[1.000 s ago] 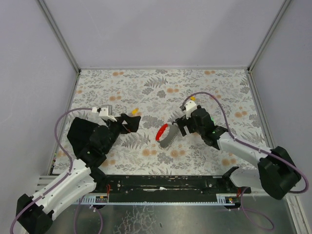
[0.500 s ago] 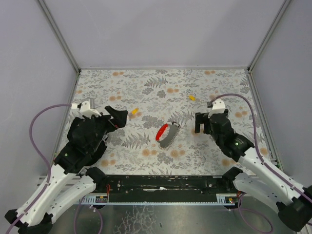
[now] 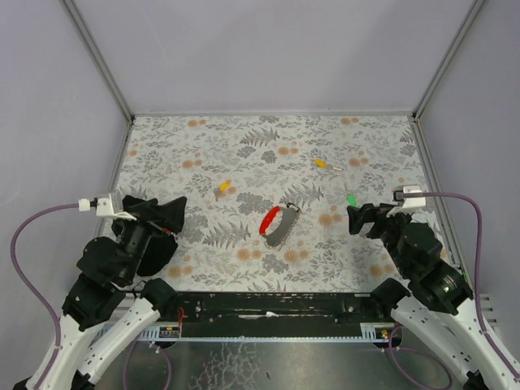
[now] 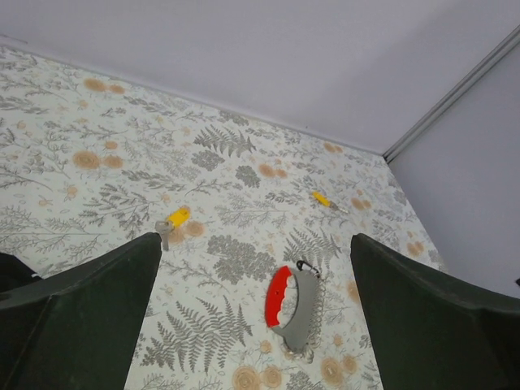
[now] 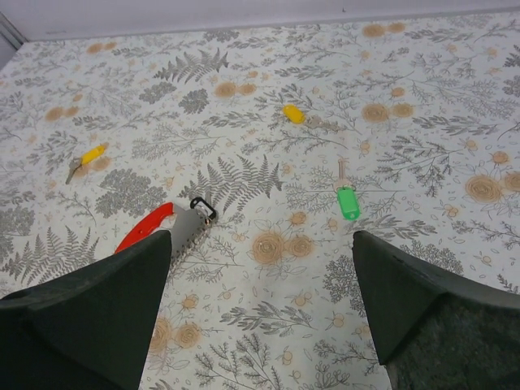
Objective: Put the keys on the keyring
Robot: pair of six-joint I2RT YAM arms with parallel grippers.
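Closest, the green key (image 3: 351, 199) lies at eleven o'clock of the released, empty right gripper (image 3: 366, 217); left gripper (image 3: 156, 210) equally released.

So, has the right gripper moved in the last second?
Yes. The right gripper has backed away from the keyring, rightward and upward, ending open beside the green key.

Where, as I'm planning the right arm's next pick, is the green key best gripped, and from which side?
By its plastic head, straight down from above, jaws closing across the head's long sides. The green key lies flat on the table, thin blade pointing toward the far wall; the head looks thickest.
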